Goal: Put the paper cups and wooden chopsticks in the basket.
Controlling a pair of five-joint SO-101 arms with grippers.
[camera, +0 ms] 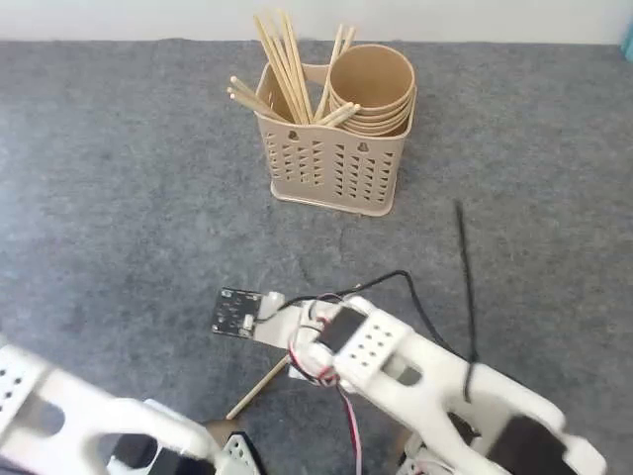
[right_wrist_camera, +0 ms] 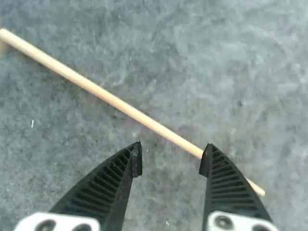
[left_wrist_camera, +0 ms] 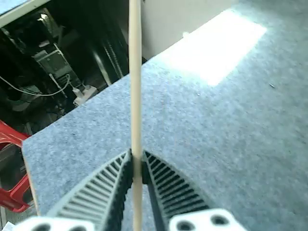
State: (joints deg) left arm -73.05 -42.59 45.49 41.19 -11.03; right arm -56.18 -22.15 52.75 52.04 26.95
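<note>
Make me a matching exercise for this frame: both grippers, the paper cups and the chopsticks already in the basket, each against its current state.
Column A
1. left gripper
2. right gripper
3. paper cups
4. chopstick bundle

Column B
a. nested together inside the basket
b. open, over a chopstick
c. shut on a chopstick
d. sticking up out of the basket beside the cups

Pairs: 1-c, 2-b, 3-a, 4-d
</note>
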